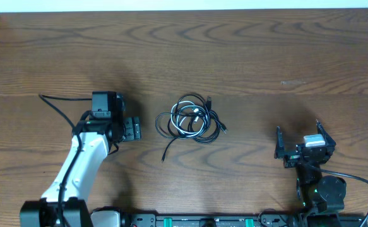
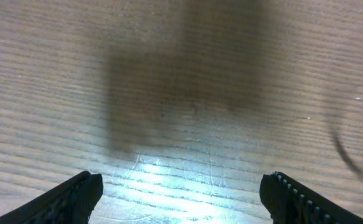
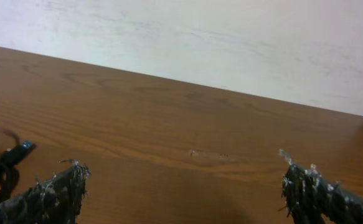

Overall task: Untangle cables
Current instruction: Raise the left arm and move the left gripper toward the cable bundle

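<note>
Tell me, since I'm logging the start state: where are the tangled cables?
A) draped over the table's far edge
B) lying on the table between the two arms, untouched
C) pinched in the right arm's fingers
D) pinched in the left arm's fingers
B: the cables lie coiled on the table between the arms, while the left fingers and right fingers are spread open, holding nothing.
</note>
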Available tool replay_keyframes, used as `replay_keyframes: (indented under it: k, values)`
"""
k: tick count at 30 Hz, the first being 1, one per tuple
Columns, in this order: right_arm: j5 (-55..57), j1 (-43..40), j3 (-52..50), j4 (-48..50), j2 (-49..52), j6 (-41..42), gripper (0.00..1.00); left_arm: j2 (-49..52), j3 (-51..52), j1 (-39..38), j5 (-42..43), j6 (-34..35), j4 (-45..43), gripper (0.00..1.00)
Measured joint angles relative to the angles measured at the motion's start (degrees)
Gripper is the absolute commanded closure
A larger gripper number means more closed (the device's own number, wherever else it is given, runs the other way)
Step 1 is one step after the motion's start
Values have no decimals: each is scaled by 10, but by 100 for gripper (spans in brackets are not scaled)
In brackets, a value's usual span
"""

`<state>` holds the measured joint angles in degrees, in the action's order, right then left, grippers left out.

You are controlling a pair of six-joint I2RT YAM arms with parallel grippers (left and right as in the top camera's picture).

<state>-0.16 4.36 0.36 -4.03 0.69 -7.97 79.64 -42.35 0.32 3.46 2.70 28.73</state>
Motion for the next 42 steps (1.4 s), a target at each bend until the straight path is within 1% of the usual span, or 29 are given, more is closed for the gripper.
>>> replay_keyframes:
  k: [4, 12, 18, 26, 42]
  values:
    - [0, 0, 0, 0, 0, 0, 1, 20, -12, 0, 0, 0, 9, 14]
    - [0, 0, 0, 0, 0, 0, 1, 20, -26, 0, 0, 1, 8, 14]
    - [0, 0, 0, 0, 0, 0, 1, -9, -26, 0, 1, 10, 8, 14]
    - [0, 0, 0, 0, 0, 0, 1, -82, -26, 0, 14, 29, 17, 14]
    - [0, 0, 0, 0, 0, 0, 1, -77, -26, 0, 18, 33, 17, 14]
